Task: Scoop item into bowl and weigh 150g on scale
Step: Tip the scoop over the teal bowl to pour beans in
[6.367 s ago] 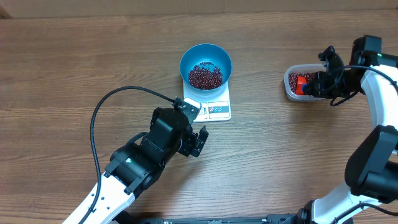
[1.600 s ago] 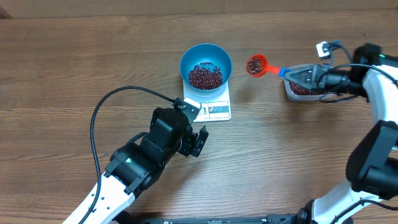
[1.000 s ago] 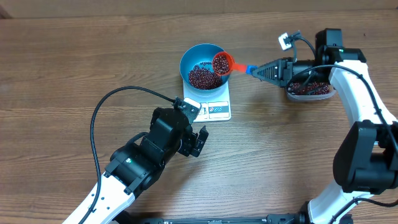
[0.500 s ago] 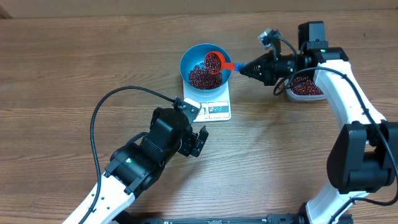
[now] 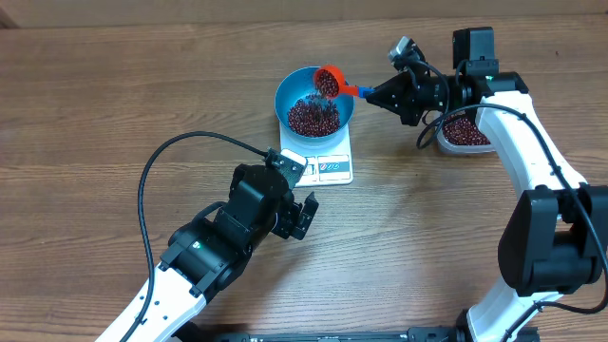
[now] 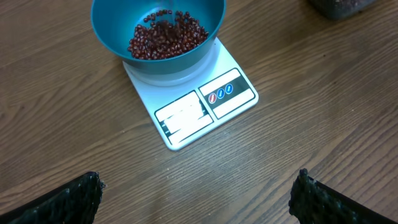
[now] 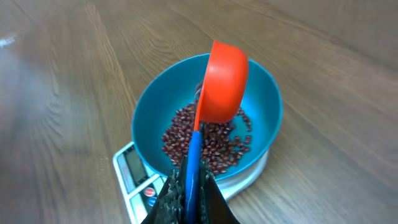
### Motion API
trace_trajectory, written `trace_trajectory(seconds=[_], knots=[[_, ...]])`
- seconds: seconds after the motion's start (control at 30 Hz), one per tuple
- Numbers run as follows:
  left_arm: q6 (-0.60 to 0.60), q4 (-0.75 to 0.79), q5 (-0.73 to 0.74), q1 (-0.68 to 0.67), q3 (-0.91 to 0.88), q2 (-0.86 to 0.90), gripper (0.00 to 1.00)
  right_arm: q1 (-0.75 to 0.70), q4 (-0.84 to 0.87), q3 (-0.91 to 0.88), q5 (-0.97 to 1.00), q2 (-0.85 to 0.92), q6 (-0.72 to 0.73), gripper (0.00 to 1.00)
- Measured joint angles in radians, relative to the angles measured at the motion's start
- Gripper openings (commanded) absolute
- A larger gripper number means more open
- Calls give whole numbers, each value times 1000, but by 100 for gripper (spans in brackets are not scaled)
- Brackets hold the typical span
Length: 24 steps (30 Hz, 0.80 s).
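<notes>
The blue bowl (image 5: 294,87) stands on the white scale (image 5: 328,168) and holds a heap of dark red beans, the item (image 5: 312,117). My right gripper (image 5: 372,93) is shut on the blue handle of a red scoop (image 5: 330,80). The scoop is tipped on its side over the bowl's far right rim, and beans fall from it. In the right wrist view the scoop (image 7: 222,81) hangs over the bowl (image 7: 152,112), scale (image 7: 127,168) below. My left gripper (image 5: 302,217) is held open above the table in front of the scale (image 6: 205,106), nothing between its fingers (image 6: 74,199).
A clear plastic tub (image 5: 467,134) with more beans stands to the right, under the right arm. The left arm's black cable (image 5: 152,176) loops over the table on the left.
The right gripper has carried the scoop from the clear tub to over the bowl and rolled it on its side, and beans are spilling in. The left arm has not moved.
</notes>
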Motion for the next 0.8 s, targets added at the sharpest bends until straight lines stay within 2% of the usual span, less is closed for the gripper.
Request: trace_trajectory(seconds=[0.27,0.5,0.8], knots=[[0,0,0,0,0,0,100,0,2,0,17,0,-178,4],[0,0,0,0,0,0,99,0,23,0,21,0,-424,4],[0,0,0,0,0,0,100,0,93,0,21,0,-549,4]])
